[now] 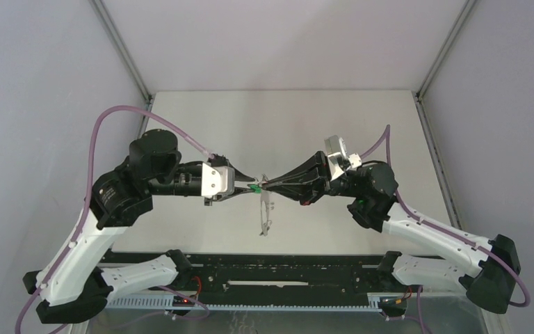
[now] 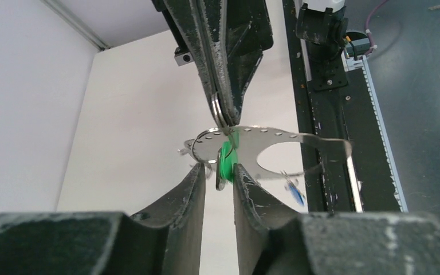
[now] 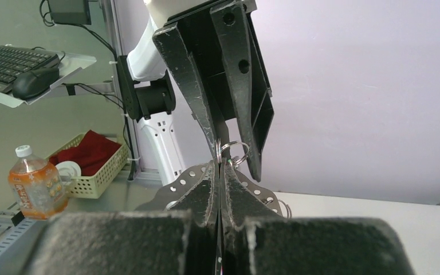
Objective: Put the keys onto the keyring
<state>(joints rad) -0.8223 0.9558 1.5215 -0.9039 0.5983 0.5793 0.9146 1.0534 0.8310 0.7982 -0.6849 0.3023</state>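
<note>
The keyring [image 1: 265, 219], a flat grey band with holes and wire loops, hangs on edge from my right gripper [image 1: 268, 185]. That gripper is shut on a wire loop at the band's rim [image 2: 275, 137], with the band behind its fingers [image 3: 175, 184]. The green-headed key [image 2: 227, 162] sits at that loop between my left gripper's [image 2: 216, 169] fingers. It lies against one finger, with a visible gap to the other. In the top view the left gripper [image 1: 249, 186] meets the right one tip to tip at the green key [image 1: 255, 188]. The blue-headed key [image 2: 295, 193] dangles from the band.
The black mounting rail [image 1: 285, 268] runs along the near edge, below the hanging ring. White enclosure walls stand on both sides and at the back. Outside the cell, the right wrist view shows a basket with red cloth [image 3: 91, 160], a bottle [image 3: 34, 186] and a keyboard [image 3: 11, 60].
</note>
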